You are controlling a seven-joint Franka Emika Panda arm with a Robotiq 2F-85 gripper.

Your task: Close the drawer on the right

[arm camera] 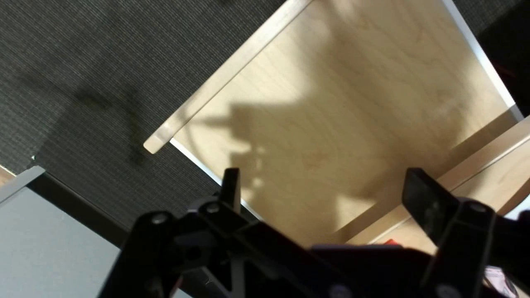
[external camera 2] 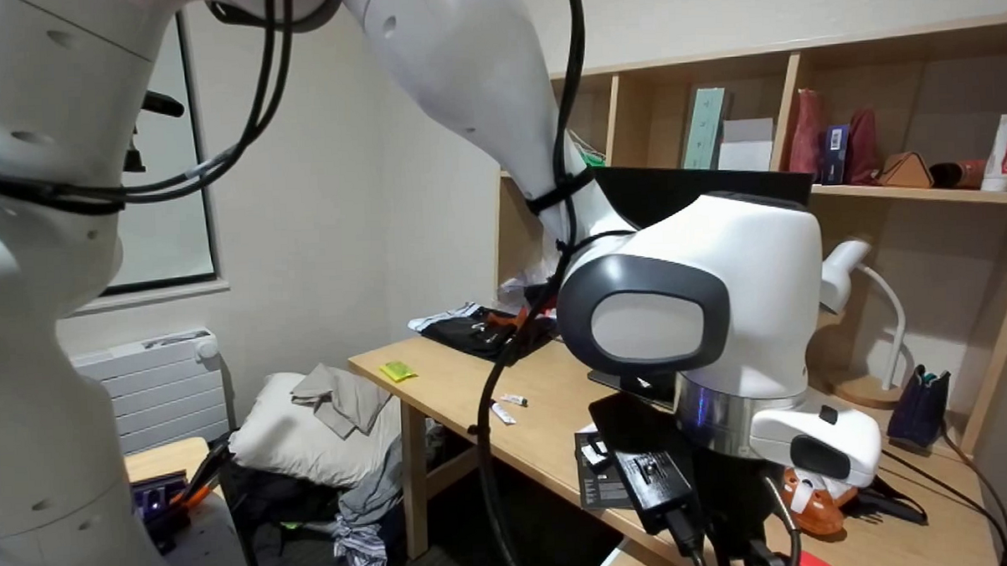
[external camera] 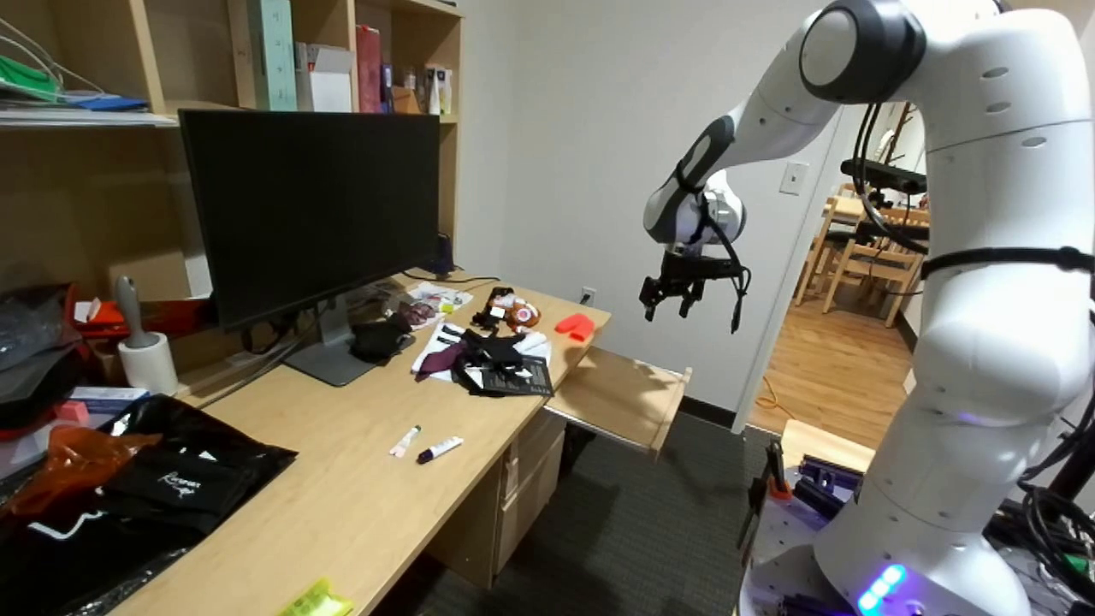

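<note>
Plainly open, the wide, shallow, light tan wood-laminate drawer [external camera: 618, 385] juts from under the light tan wooden desk [external camera: 342, 479], right of centre in an exterior view. Over it hangs the black 2-fingered gripper [external camera: 666, 315], fingers spread apart. At upper left of the wrist view, dark grey ribbed carpet [arm camera: 103, 62] leaves open room beyond the drawer's diagonal front edge.

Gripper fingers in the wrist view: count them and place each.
2: one finger left of the picture's centre and the other finger right of it, standing apart, with the drawer showing between them.
</note>
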